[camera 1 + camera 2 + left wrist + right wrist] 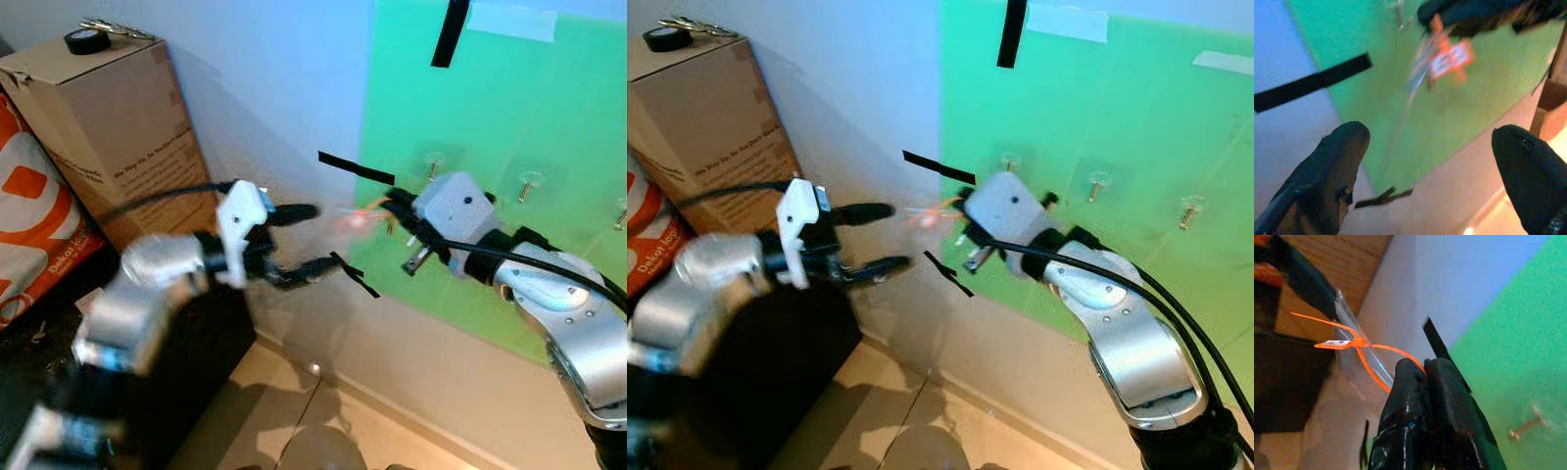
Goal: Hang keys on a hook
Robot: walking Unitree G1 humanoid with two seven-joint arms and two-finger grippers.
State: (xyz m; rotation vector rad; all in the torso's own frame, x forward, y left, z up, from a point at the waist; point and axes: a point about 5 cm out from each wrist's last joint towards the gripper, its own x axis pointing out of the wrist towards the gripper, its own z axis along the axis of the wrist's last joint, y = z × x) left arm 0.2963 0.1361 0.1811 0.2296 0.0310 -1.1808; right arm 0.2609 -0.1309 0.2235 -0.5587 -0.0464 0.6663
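Note:
My right gripper point(394, 207) is shut on an orange zip-tie loop point(1359, 345) that carries the keys point(1418, 73) and a small orange tag point(1450, 58). The bundle is blurred and hangs just left of the green sheet's point(490, 108) edge on the wall. Three small hooks point(432, 166) point(529, 183) point(621, 217) stick out of the sheet, the nearest one just above the right wrist. My left gripper point(309, 240) is open. It faces the keys from the left, a short gap away, and one of its fingertips point(1303, 279) sits next to the loop.
A tall cardboard box point(108, 117) stands at the left against the wall, with a black tape roll point(86, 40) and some metal bits on top. An orange and white bag point(34, 215) leans beside it. Black tape strips point(355, 168) mark the wall. Tiled floor point(323, 421) lies below.

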